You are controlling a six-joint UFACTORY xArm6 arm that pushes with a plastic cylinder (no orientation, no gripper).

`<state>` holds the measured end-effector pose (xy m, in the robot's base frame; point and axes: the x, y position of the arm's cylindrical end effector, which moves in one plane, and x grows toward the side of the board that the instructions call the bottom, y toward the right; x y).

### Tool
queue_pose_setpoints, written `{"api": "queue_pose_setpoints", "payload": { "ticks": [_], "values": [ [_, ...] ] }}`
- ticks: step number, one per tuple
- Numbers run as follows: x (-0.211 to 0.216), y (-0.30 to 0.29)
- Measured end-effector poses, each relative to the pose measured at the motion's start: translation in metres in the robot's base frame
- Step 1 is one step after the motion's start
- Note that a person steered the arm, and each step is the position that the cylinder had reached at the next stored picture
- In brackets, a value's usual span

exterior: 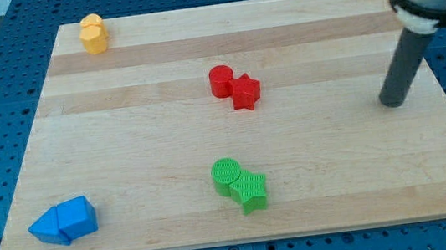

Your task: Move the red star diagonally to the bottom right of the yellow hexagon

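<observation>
The red star point(245, 92) lies near the board's middle, touching a red round block point(221, 81) on its upper left. The yellow hexagon point(95, 41) sits at the view's top left, touching another yellow block point(91, 24) just above it. My tip point(391, 102) rests on the board at the view's right, far to the right of the red star and a little lower.
A green round block point(226, 175) and a green star point(252, 191) touch each other at the bottom middle. Two blue blocks point(64, 221) lie together at the bottom left. The wooden board point(340, 187) sits on a blue perforated table.
</observation>
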<state>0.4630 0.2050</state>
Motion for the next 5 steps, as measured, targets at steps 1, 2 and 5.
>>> {"api": "queue_pose_setpoints", "payload": {
  "ticks": [1,2,5],
  "values": [
    [0.000,-0.055],
    [-0.001,-0.107],
    [-0.033,-0.161]
  ]
}}
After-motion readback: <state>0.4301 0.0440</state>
